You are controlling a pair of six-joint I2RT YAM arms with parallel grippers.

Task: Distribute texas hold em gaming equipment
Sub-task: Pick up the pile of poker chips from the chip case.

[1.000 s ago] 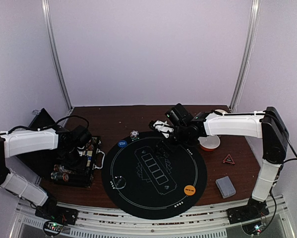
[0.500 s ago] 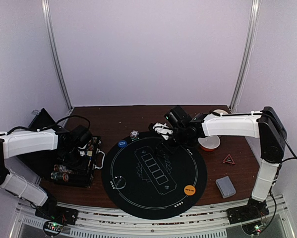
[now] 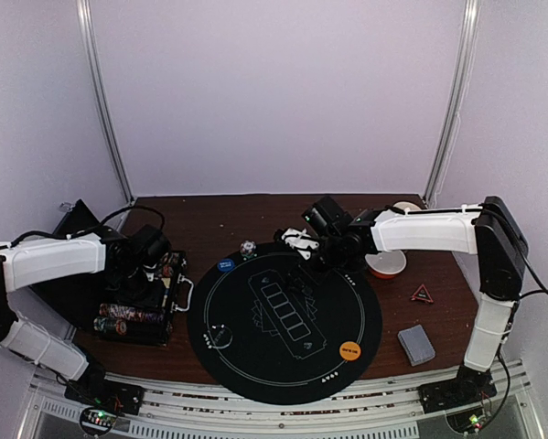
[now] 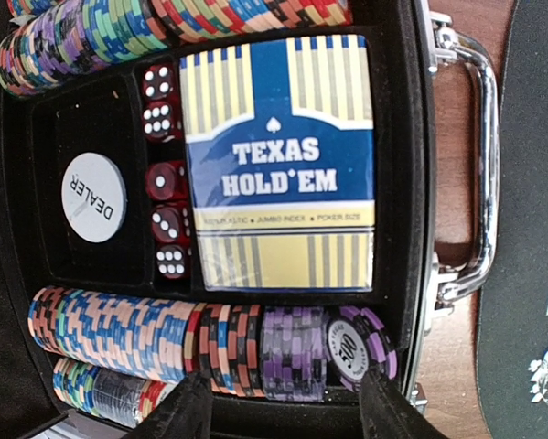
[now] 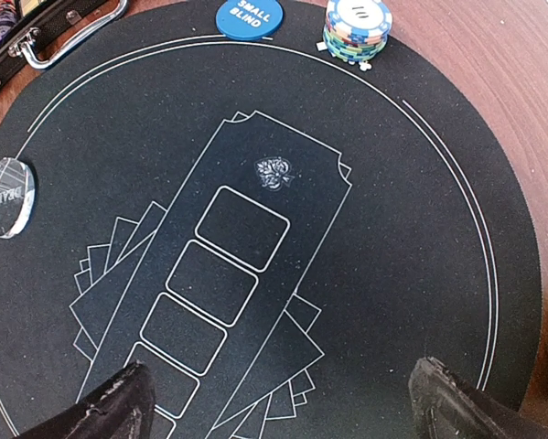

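Texas Hold'em deck [image 4: 278,165] in chip case [image 4: 413,137] on dark wooden desk [image 3: 219,215]; round black mat [image 3: 255,366] centre; lilac walls [image 3: 274,91]. Left tool [image 4: 280,416] parted over chips [image 4: 292,352]; right tool [image 5: 287,402] wide, empty.

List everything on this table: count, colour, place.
Mat: one, black, centre.
Blind disc: one, blue, mat's far left.
Chip stack: one, multicoloured, mat's far edge.
Dealer disc: one, clear, mat's near left.
Orange disc: one, mat's near right.
Triangle: one, red, right of mat.
Deck: one, grey, near right.
Bowl: one, white-orange, right of mat.
Case: one, black, left of mat.
Chips: rows, multicoloured, in case.
Dice: five, red, in case.
Card box: one, blue-yellow, in case.
Dealer button: one, white, in case.
Left gripper: open, over case.
Right gripper: open, over mat.
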